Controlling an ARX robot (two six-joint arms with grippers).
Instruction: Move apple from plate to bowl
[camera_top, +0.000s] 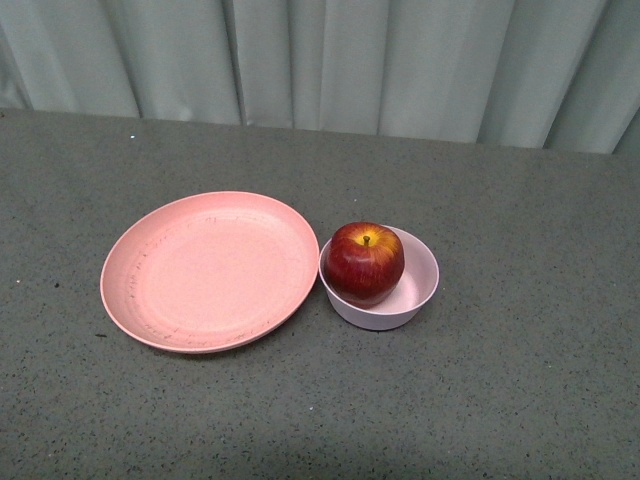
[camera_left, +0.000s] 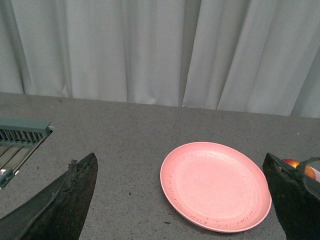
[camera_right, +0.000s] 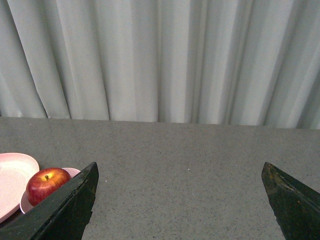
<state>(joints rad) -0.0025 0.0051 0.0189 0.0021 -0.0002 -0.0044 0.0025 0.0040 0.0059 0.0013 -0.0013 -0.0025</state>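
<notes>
The apple (camera_top: 363, 262) sits inside the bowl (camera_top: 415, 295), stem up, and it fills most of the bowl, so it cannot roll away. The bowl stands just beside the plate (camera_top: 210, 270); their rims are almost touching, though I cannot tell if they really meet. This closeness makes the way from plate to bowl very short. The plate holds nothing now, only its fine dark speckles are seen. Judging from this, the task looks finished.

Neither arm shows in the front view, so both seem to be pulled back from the bowl. In the left wrist view the left hand (camera_left: 182, 200) is spread wide with nothing between its fingers (camera_left: 70, 200), and it looks at the plate from some distance. The right hand (camera_right: 180, 200) is also spread wide and holds nothing; the apple is seen well apart from it, beyond one finger. Both hands hang above the grey table (camera_top: 520, 400), probably because no more grasping is needed.
</notes>
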